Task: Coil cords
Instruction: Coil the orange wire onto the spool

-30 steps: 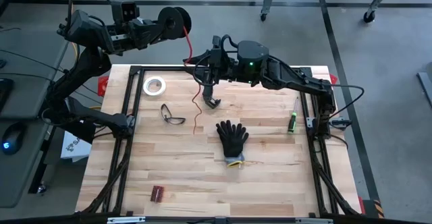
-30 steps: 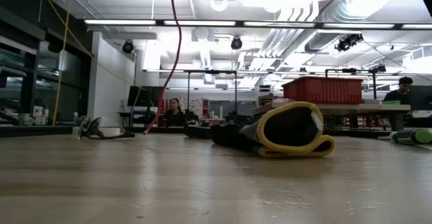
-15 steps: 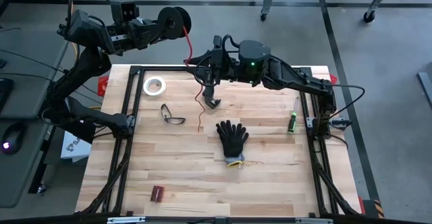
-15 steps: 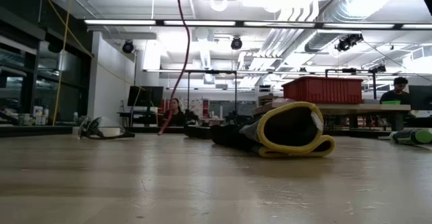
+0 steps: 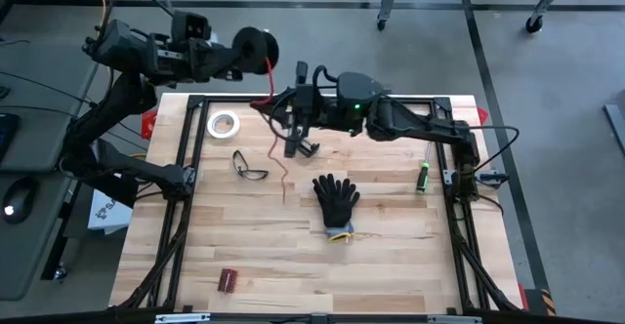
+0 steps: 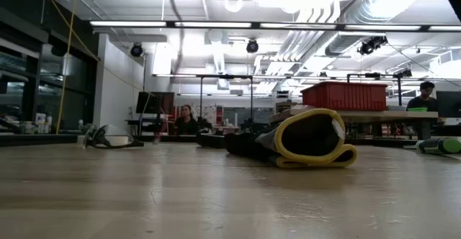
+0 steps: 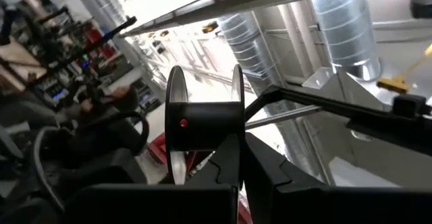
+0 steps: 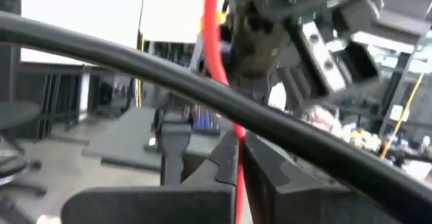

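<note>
While the thin red cord point(image 5: 277, 139) runs from a small black round plastic spool point(image 5: 257, 44) down to the wooden table point(image 5: 391, 256), both grippers clamp.

Left gripper point(image 5: 237, 68), fingers pressed on the spool, holds it above the table's far left edge, its axle about level. Right gripper point(image 5: 293, 127) pinches the cord just below; the wavy tail hangs onto the planks between clear safety glasses point(image 5: 249, 165) and a black knit glove point(image 5: 337, 202).

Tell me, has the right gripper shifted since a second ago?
Yes. In the high view the right gripper, shut on the red cord, has moved left, nearer the white tape ring.
</note>
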Action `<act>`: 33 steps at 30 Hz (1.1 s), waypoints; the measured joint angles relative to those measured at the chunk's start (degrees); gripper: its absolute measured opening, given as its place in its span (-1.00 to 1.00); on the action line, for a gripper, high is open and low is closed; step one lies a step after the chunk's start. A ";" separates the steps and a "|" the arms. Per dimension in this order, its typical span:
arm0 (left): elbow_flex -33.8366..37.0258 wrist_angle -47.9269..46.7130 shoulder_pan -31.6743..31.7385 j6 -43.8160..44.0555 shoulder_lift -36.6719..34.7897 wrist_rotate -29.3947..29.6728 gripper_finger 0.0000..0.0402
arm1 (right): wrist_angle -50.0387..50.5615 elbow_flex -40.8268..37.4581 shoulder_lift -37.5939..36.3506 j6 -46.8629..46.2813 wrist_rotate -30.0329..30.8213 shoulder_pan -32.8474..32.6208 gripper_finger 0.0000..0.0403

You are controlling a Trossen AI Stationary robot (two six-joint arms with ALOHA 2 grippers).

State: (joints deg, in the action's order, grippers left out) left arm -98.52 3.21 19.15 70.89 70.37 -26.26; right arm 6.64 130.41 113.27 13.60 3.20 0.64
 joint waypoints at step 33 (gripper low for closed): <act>0.00 -16.17 -15.22 -0.03 -1.65 11.78 -1.00 | -9.84 0.00 0.74 -7.37 -9.37 3.52 -1.00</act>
State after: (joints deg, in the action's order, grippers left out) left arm -98.52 -12.97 3.93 70.86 68.72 -14.48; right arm -3.20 130.41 114.02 6.23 -6.17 4.16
